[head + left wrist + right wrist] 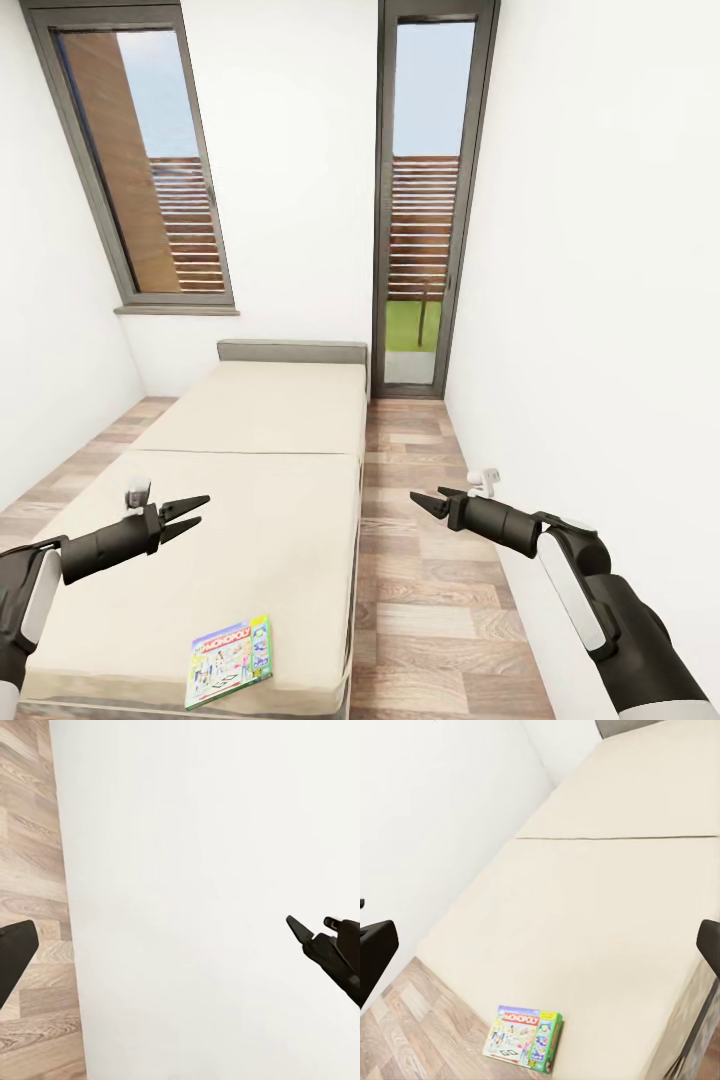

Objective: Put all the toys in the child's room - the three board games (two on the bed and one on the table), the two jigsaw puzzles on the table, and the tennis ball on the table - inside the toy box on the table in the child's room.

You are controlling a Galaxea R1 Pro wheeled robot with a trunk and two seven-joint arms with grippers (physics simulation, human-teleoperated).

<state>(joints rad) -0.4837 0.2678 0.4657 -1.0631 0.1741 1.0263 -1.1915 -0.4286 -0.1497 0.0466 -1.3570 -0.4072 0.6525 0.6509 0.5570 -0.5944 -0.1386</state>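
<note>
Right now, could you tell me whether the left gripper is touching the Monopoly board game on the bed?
Apart. In the head view the left gripper, jaws open, hangs over bare mattress, while the Monopoly board game lies flat near the foot of the bed, with plain mattress showing between them.

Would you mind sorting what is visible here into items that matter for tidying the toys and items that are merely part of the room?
Matters for the task:
Monopoly board game
bed
left hand, open
right hand, open

Just part of the room:
windows
wood-plank floor
white walls
</note>
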